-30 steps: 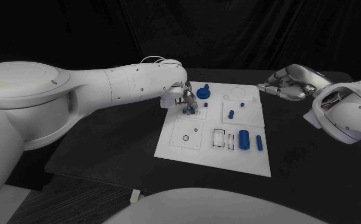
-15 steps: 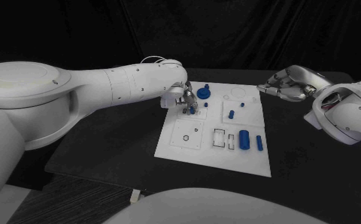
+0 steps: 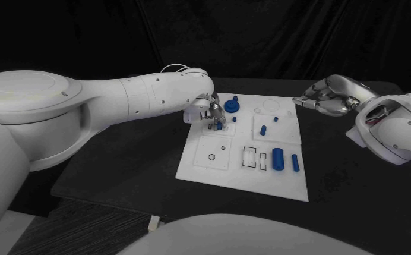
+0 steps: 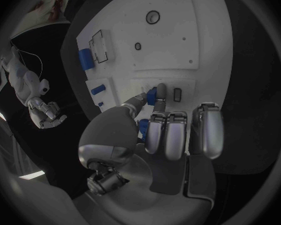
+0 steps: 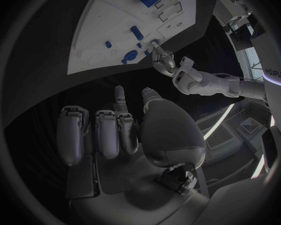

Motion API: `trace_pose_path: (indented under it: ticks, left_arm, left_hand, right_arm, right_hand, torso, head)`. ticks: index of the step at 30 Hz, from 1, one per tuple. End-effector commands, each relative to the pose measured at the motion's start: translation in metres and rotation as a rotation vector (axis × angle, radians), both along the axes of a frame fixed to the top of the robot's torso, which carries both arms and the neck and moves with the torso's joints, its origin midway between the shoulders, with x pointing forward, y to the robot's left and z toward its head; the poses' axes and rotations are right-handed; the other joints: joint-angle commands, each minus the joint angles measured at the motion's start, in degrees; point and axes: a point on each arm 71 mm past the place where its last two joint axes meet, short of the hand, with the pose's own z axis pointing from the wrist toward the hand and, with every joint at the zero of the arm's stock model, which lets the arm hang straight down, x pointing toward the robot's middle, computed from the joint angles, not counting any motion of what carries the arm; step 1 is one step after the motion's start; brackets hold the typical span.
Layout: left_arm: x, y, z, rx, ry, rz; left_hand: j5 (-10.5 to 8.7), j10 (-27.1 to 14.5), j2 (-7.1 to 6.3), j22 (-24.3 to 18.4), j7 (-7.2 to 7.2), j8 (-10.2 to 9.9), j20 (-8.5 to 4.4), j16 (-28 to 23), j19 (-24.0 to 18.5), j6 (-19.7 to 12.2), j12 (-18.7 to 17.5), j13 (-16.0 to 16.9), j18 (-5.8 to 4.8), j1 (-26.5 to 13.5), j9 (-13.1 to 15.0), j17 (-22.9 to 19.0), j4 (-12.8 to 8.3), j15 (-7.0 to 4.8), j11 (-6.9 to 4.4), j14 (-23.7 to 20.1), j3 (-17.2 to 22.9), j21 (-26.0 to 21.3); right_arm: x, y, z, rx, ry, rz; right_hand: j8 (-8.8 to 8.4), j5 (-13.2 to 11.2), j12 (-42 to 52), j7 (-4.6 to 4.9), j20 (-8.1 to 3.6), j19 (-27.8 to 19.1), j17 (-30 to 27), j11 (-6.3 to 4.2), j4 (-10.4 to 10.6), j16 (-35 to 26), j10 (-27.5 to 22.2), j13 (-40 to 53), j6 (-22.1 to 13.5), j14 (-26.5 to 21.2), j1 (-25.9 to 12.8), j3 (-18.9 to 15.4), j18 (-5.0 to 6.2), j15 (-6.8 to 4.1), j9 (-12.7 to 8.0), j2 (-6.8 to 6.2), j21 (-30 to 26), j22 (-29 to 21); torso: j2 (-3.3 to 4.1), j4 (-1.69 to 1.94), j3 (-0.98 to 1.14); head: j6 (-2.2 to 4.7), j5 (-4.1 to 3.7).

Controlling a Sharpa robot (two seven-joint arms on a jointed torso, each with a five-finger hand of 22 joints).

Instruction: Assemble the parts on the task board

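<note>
The white task board point(image 3: 248, 179) lies mid-table. My left hand point(image 3: 208, 113) hangs over its far left part, where thumb and a finger pinch a small blue peg point(image 4: 152, 95) right at the board's surface, beside a dark slot point(image 4: 177, 94). A bigger blue knob-like part point(image 3: 231, 107) stands just beyond the hand. A thick blue cylinder point(image 3: 277, 159) and a slimmer one point(image 3: 294, 162) lie near the board's right edge, and a short peg point(image 3: 263, 129) stands mid-board. My right hand point(image 3: 329, 97) hovers off the board's far right corner, fingers curled in, holding nothing.
Round and rectangular recesses point(image 3: 211, 157) mark the board's near half. Black table point(image 3: 120, 166) surrounds the board on all sides. In the right wrist view the board point(image 5: 109, 25) lies ahead of the right hand, with my left hand point(image 5: 163, 61) at its edge.
</note>
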Motion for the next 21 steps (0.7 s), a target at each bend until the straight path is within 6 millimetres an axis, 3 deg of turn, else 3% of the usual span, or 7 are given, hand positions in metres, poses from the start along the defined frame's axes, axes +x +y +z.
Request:
trace_pose_path:
  ticks: [1, 11, 21]
  left_arm:
    - [-0.0012, -0.0045, -0.0013, -0.021, 0.004, -0.023]
    - [-0.0003, -0.0049, -0.0015, -0.017, 0.006, -0.022]
    - [-0.0011, -0.0023, -0.0029, 0.004, 0.018, -0.025]
  left_hand:
    - [-0.86, 6.57, -0.63, 5.09, -0.56, 0.13, -0.23, 0.8, -0.47, 0.23, 1.01, 15.44, -1.44, 0.22, 0.29, 15.9, -0.46, -0.36, -0.47, 6.85, 3.53, -0.77]
    - [-0.9, 6.57, -0.72, 5.04, -0.5, 0.05, -0.22, 0.8, -0.5, 0.11, 1.01, 15.44, -1.43, 0.27, 0.29, 15.9, -0.51, -0.34, -0.44, 6.85, 3.58, -0.84]
    - [-2.85, 6.57, -1.13, 4.89, -0.17, -0.49, -0.05, 0.8, -0.63, -0.59, 1.01, 15.44, -1.38, 0.13, 0.31, 15.9, -0.23, -0.13, -0.15, 6.85, 3.48, -1.19]
  right_arm:
    - [0.0, -0.0021, -0.0018, -0.009, 0.013, -0.018]
    - [-0.0003, -0.0027, -0.0021, -0.012, 0.018, -0.02]
    - [-0.0005, -0.0028, -0.0023, -0.013, 0.02, -0.02]
  right_hand:
    - [0.74, 0.89, 0.95, -0.16, 0.23, 2.47, 8.1, 0.56, 0.02, -0.88, 5.67, 15.21, -0.44, 4.6, 0.79, 1.04, 0.21, 0.13, 0.79, 0.34, -1.12, 13.31]
    - [0.74, 0.89, 0.95, -0.16, 0.23, 2.47, 8.1, 0.56, 0.02, -0.88, 5.67, 15.21, -0.44, 4.6, 0.79, 1.04, 0.21, 0.13, 0.79, 0.34, -1.12, 13.31]
    - [0.74, 0.89, 0.95, -0.16, 0.23, 2.47, 8.1, 0.56, 0.02, -0.88, 5.67, 15.21, -0.44, 4.6, 0.79, 1.04, 0.21, 0.13, 0.79, 0.34, -1.12, 13.31]
  torso:
    - [0.0, -0.02, 0.01]
    - [-0.01, -0.01, 0.01]
    - [0.01, -0.03, 0.01]
  head:
    - [0.0, 0.03]
    - [0.0, 0.02]
    - [0.0, 0.2]
